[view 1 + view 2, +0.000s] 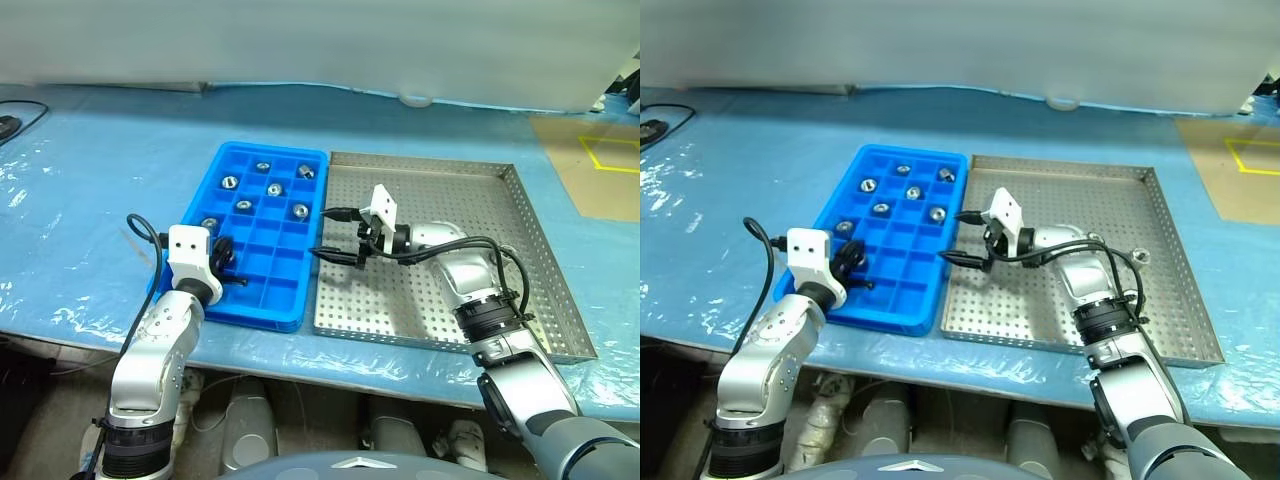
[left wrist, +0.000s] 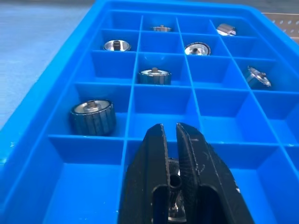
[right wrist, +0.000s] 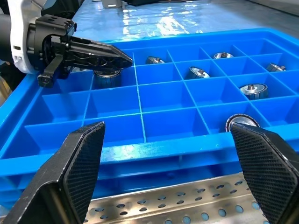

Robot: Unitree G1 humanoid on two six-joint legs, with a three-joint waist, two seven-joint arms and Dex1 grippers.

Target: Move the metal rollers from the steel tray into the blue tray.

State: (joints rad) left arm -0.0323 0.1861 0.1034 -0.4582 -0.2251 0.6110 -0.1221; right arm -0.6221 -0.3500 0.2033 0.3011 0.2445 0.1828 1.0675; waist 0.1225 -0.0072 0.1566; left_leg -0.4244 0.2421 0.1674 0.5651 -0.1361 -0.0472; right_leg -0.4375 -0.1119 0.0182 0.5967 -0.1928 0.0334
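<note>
The blue tray lies left of the steel tray, their long sides touching. Several metal rollers sit in separate compartments in the blue tray's far half. One small silvery piece lies on the steel tray's perforated floor, by my right arm. My left gripper hovers shut over the blue tray's near-left compartments, just past a roller. A small round part shows at its closed tips. My right gripper is wide open and empty at the seam between the trays, pointing left towards the blue tray.
A wrinkled blue plastic sheet covers the table. A black cable lies at the far left. At the far right is a brown board with yellow tape. The table's front edge runs just below both trays.
</note>
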